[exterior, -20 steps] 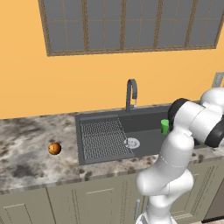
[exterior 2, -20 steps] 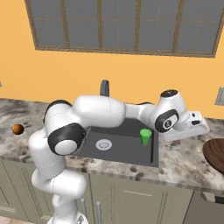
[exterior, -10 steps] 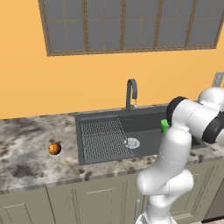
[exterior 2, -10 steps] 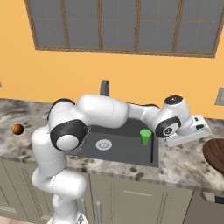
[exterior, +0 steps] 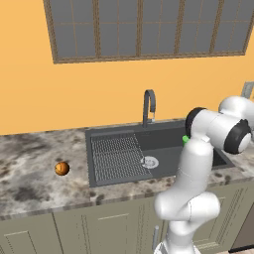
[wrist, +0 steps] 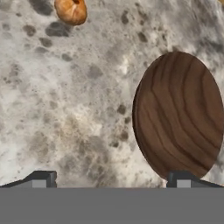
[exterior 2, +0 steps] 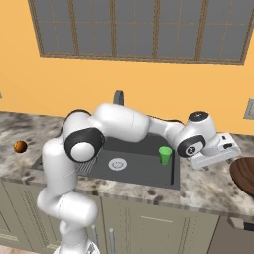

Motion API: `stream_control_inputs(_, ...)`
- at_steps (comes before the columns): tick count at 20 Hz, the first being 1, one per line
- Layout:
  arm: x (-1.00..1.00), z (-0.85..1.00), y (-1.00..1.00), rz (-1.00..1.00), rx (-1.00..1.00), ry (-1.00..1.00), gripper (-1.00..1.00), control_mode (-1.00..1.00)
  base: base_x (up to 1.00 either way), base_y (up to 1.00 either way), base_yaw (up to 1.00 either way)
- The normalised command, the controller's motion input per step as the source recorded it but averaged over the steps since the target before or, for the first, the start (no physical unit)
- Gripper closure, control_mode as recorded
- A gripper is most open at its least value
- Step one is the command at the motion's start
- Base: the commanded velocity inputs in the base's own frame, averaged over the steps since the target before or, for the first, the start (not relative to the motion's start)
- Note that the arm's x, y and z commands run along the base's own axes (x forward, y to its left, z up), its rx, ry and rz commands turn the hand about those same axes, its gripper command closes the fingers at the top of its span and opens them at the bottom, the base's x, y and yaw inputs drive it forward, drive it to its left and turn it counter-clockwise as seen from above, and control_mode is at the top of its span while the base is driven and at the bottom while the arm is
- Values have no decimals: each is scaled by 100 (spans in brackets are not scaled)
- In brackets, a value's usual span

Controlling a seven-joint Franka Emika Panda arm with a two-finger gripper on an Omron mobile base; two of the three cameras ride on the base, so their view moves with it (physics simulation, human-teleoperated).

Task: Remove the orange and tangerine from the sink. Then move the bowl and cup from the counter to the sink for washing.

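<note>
I see the marbled stone table [exterior 2: 208, 186] running across under the window, with the dark grey sink [exterior: 163, 158] set into it. From the left base view the ribbed draining grid fills the sink's left half, the round silver drain sits near the middle, and the curved faucet [exterior: 149, 105] stands at the back rim.

My arm reaches over the sink toward the right side of the table. In the right base view the hand [exterior 2: 216, 151] hangs above the table just right of the sink, close to the bowl [exterior 2: 243, 172], which rests on the table at the right edge of that picture. In the hand view the reddish-brown, wood-grained bowl [wrist: 179, 114] lies ahead of my right finger tip [wrist: 183, 179], not yet between the tips. The jaws stand wide apart and hold nothing.

The green cup [exterior 2: 165, 155] stands upright inside the sink at its right end.

One orange fruit [exterior: 61, 168] lies on the table left of the sink. Another orange fruit [wrist: 71, 10] lies on the table beyond the bowl in the hand view.
</note>
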Motion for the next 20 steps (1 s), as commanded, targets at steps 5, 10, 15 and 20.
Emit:
stream_control_inputs(5,17,-15,-19,0,-4,4,-100,-100,0,0,0)
stream_control_inputs(10,1,-11,-25,0,-2,0,-100,-100,0,0,0)
stream_control_inputs(15,0,-13,-8,0,0,0,-100,-100,0,0,0)
stream_control_inputs(20,2,-10,0,0,0,0,-100,-100,0,0,0)
